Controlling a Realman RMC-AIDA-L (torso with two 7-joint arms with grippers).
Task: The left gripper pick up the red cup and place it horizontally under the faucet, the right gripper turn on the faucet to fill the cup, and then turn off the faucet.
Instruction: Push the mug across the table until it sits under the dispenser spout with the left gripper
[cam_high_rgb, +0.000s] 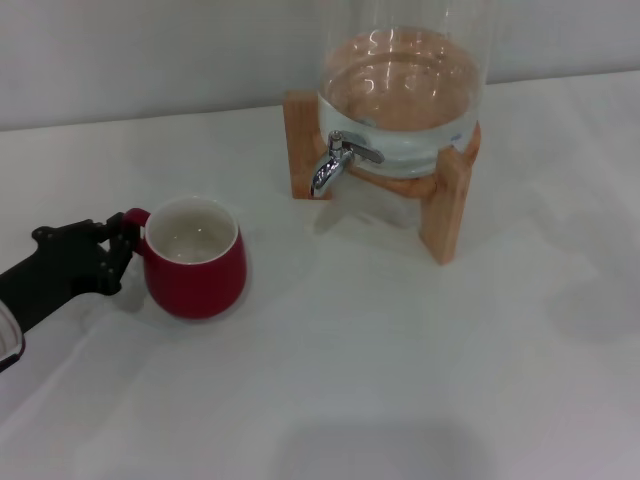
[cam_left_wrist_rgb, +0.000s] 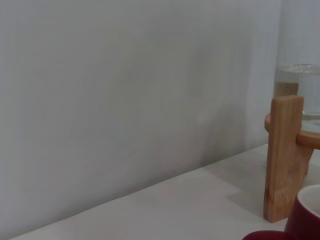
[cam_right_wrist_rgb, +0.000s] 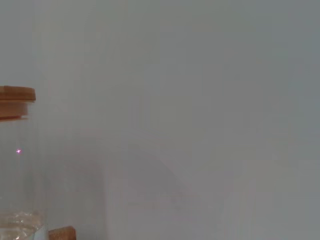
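Meanwhile, in the head view, the left gripper (cam_high_rgb: 118, 245) is seen at the red cup (cam_high_rgb: 193, 257) on the white table (cam_high_rgb: 400, 370), its fingers pinching the cup's handle (cam_high_rgb: 135, 219). The cup stands upright, well apart from the faucet (cam_high_rgb: 335, 163) of the glass dispenser (cam_high_rgb: 400, 90) on its wooden stand (cam_high_rgb: 447, 205). From the left wrist, the cup's rim (cam_left_wrist_rgb: 306, 212) is glimpsed beside a stand leg (cam_left_wrist_rgb: 282, 155). From the right wrist, only part of the dispenser is shown; the right gripper is unseen.

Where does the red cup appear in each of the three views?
Head view: the red cup stands left of centre on the table, with the left gripper at its handle.
Left wrist view: only an edge of the cup shows, in the bottom right corner.
Right wrist view: not in it.
Shared landmark: the dispenser's wooden stand.
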